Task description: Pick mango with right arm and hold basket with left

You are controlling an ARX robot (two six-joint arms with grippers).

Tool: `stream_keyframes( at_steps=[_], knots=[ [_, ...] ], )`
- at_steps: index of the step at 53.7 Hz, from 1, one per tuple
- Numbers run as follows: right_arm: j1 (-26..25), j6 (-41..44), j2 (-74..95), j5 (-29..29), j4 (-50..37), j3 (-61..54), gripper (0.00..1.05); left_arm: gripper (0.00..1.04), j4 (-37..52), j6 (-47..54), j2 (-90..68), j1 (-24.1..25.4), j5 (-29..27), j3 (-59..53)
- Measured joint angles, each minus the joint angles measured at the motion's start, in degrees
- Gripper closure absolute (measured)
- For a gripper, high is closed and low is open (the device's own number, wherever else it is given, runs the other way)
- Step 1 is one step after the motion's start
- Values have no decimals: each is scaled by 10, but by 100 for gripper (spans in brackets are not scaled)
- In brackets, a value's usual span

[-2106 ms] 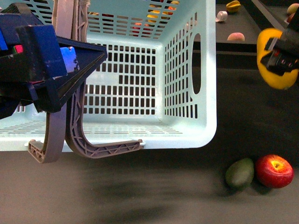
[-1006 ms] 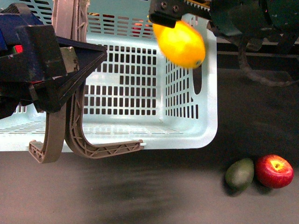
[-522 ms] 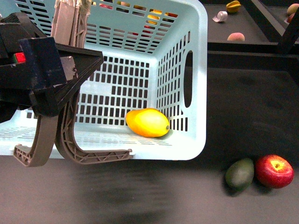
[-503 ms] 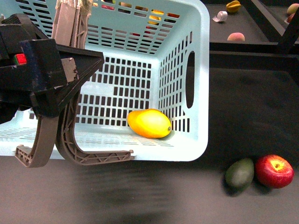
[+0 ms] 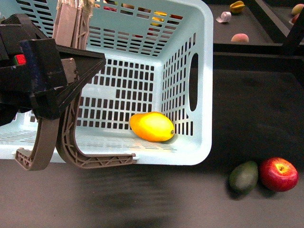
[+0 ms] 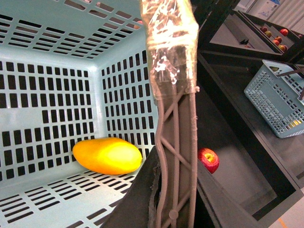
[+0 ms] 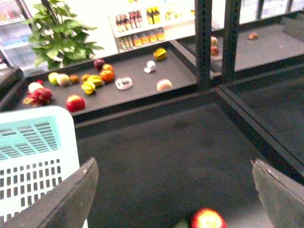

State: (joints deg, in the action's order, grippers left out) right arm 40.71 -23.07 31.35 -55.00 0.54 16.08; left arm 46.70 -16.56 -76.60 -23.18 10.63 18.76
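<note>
Yellow-orange mango (image 5: 152, 126) lies in basket (image 5: 203, 71), left claw (image 5: 66, 90) gripping handle (image 5: 102, 160).

Front view looks forward and down, close on the basket (image 5: 205, 95). Left wrist view, nearer, looks past the handle (image 6: 173, 123) into it. Right wrist view looks from farther off. All share the apple (image 5: 279, 174), front's 4 o'clock.

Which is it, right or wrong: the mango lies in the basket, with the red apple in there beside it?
Wrong on one point. The mango does lie in the basket, but the apple is outside it, on the table beside the green fruit. The front view shows this.
</note>
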Motion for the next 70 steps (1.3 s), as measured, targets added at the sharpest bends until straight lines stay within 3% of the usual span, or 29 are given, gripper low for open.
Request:
stream_keyframes(
  at_steps=[13,17,22,27,41,52,58,70],
  knots=[
    [3,-6,-4,1,-2,-2,8,93,0,-1,0,0,1,0],
    [-43,69,-54,142,-114,-56,23,93,0,0,0,0,4,0],
    [-111,169,-118,259,-121,-87,42,93,0,-2,0,0,1,0],
    [-146,209,-196,298,-49,-101,62,93,0,3,0,-1,2,0],
    [-254,229,-261,406,-18,-119,104,93,0,0,0,0,2,0],
    [-309,228,-279,457,-10,-131,103,93,0,0,0,0,2,0],
    [-383,229,-296,542,-4,-139,103,93,0,0,0,0,2,0],
    [-405,229,-311,547,-3,-158,103,93,0,0,0,0,1,0]
  ],
)
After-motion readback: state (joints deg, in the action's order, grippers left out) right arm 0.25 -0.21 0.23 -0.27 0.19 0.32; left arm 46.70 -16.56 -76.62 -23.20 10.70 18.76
